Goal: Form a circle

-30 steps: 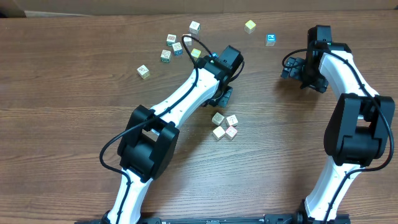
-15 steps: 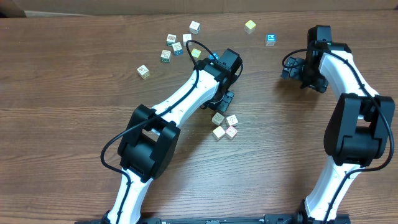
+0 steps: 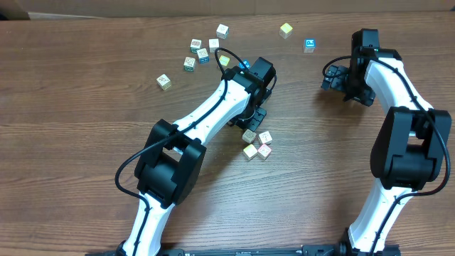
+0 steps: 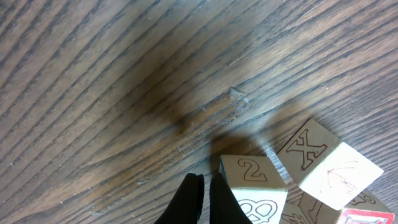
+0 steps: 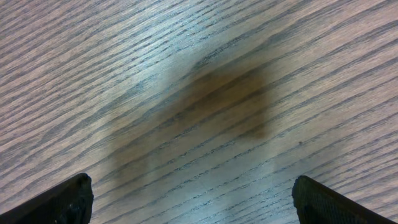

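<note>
Left hand (image 4: 205, 190) closed beside the clump of cubes

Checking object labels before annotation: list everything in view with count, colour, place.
clumped printed cubes: four, pale cream, one red-marked, packed together at table centre
scattered printed cubes: seven, white, cream and yellowish, some with teal or blue faces, far side left of centre
yellow cube: one, pale yellow, far edge near the middle
blue-faced cube: one, bright blue, just right of the yellow cube
table: one, brown wood grain
left arm: one, white and black, reaching to the clump
right arm: one, white and black, far right
left gripper: black, shut, tips beside the clump's "2" cube
right gripper: black, open, over bare wood
</note>
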Motion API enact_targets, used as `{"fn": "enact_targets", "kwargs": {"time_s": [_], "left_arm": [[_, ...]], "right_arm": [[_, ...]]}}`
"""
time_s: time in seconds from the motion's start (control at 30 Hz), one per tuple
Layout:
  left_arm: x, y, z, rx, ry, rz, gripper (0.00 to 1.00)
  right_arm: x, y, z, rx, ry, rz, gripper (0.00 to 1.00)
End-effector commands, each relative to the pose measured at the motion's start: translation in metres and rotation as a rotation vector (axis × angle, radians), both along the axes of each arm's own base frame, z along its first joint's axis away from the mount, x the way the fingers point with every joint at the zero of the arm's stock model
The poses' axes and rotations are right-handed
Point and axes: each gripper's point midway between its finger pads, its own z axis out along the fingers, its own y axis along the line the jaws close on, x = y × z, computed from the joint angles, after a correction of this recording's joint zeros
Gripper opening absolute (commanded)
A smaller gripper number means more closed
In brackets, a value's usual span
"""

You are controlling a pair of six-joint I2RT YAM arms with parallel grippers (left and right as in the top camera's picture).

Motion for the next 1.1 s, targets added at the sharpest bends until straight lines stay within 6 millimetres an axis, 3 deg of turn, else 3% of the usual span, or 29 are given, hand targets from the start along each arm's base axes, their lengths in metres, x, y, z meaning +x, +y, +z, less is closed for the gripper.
{"fn": "enact_targets", "kwargs": {"time_s": [0.0,1.07], "left_arm": [[-0.007,0.002,-0.009,0.008,0.034,-0.028,0.04],[-0.018,-0.009,-0.009,-0.046,0.077,-0.123,0.04]], "right_arm": [[0.005,-0.002,0.009,-0.006,-0.026,-0.003,1.00],[0.005,-0.002,0.009,-0.006,-0.026,-0.003,1.00]]}}
